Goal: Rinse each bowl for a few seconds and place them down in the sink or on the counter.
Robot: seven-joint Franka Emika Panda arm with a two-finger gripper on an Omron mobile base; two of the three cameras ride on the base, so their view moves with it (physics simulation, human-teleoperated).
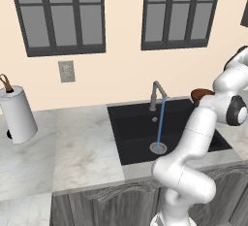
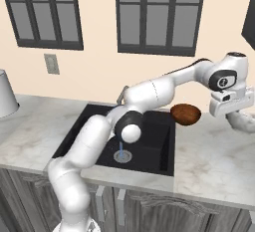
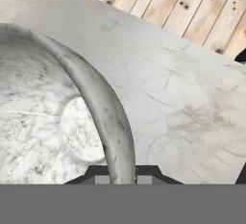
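My gripper (image 3: 120, 176) is shut on the rim of a white marbled bowl (image 3: 98, 103), which curves up between the fingertips. In the right base view the gripper (image 2: 230, 113) hangs over the counter (image 2: 214, 161) to the right of the sink (image 2: 155, 152), with the pale bowl (image 2: 243, 122) tilted under it. A reddish-brown bowl (image 2: 186, 114) rests on the counter at the sink's right rim, just left of the hand, and in the left base view this bowl (image 1: 201, 94) peeks out behind my arm. Water runs from the tap (image 1: 156, 93) into the sink (image 1: 133, 123).
A paper towel roll (image 1: 17, 114) stands on the counter (image 1: 82, 147) at the far left. Beyond the counter's end, wooden floor (image 3: 158, 2) lies below. My arm stretches across the sink from left to right.
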